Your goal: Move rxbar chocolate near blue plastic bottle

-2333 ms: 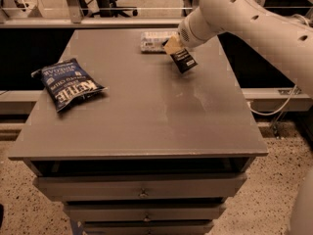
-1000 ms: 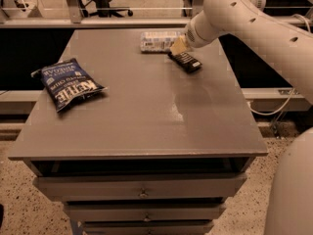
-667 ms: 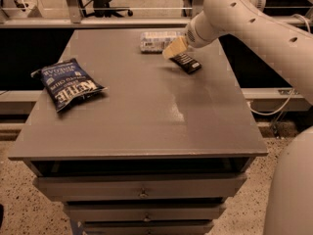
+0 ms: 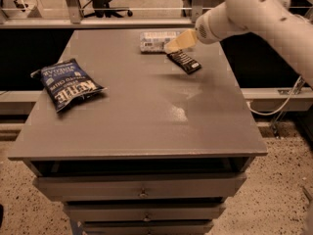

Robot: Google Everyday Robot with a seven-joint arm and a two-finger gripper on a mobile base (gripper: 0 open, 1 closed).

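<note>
The rxbar chocolate (image 4: 184,61), a small dark wrapper with white text, lies flat on the grey table (image 4: 146,116) at the back right. The blue plastic bottle (image 4: 155,40), clear with a pale label, lies on its side just behind and left of the bar, a short gap away. My gripper (image 4: 171,46), with tan fingers, hangs open and empty just above the bar's far end, between bar and bottle. It touches neither.
A dark-blue Kettle chip bag (image 4: 66,83) lies at the table's left side. My white arm (image 4: 254,9) reaches in from the upper right. Drawers (image 4: 142,192) sit under the tabletop. A rail and chair legs stand behind the table.
The gripper carried the bar tilted, set it flat on the table next to the bottle, let go and has lifted slightly up and to the right.
</note>
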